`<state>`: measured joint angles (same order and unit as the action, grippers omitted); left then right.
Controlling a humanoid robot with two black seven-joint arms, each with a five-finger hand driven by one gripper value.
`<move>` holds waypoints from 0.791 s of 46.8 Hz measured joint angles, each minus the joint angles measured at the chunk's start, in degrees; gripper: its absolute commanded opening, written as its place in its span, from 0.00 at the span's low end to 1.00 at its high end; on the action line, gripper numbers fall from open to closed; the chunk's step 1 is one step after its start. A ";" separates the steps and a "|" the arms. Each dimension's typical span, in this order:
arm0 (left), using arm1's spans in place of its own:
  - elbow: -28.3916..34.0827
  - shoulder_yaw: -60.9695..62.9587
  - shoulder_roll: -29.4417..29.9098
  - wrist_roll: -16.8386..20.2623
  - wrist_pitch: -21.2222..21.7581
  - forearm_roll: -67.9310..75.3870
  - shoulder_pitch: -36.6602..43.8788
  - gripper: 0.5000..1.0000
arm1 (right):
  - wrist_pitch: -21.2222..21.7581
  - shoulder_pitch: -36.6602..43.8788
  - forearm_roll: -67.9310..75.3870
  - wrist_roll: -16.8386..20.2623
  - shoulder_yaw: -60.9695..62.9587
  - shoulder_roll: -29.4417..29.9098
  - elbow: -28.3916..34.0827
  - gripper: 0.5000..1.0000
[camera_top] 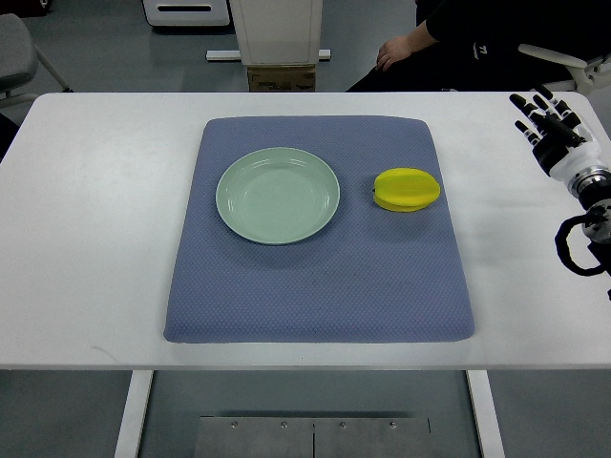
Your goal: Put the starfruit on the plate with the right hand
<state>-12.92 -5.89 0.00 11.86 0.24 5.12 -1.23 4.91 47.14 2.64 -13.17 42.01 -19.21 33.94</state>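
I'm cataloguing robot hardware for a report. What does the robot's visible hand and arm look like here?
Only the right hand shows, at the picture's right edge: black jointed fingers with pale bands at the joints on a black palm, then a white wrist cuff with a metallic ring. A looped black cable hangs beside the forearm. No left arm is visible.

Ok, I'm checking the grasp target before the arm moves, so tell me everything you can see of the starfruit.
The starfruit is bright yellow, smooth and glossy, plastic-looking, with lengthwise ridges. It lies on its side on the blue-grey mat, to the right of the pale green plate, with a clear gap between them. Only the mat touches it. The right hand is over the table's right edge, fingers spread, well away from it.
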 measured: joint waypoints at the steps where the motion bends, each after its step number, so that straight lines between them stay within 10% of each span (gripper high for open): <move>1: 0.00 0.00 0.00 0.00 0.00 0.00 0.00 1.00 | 0.01 0.09 0.00 0.08 0.00 -0.03 0.00 1.00; 37: 0.00 0.00 0.00 0.00 0.00 0.01 0.00 1.00 | 0.71 3.02 -0.01 4.72 -2.55 0.04 0.00 1.00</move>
<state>-12.92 -5.89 0.00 11.86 0.24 5.13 -1.23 5.61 50.16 2.63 -8.45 39.47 -19.17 33.94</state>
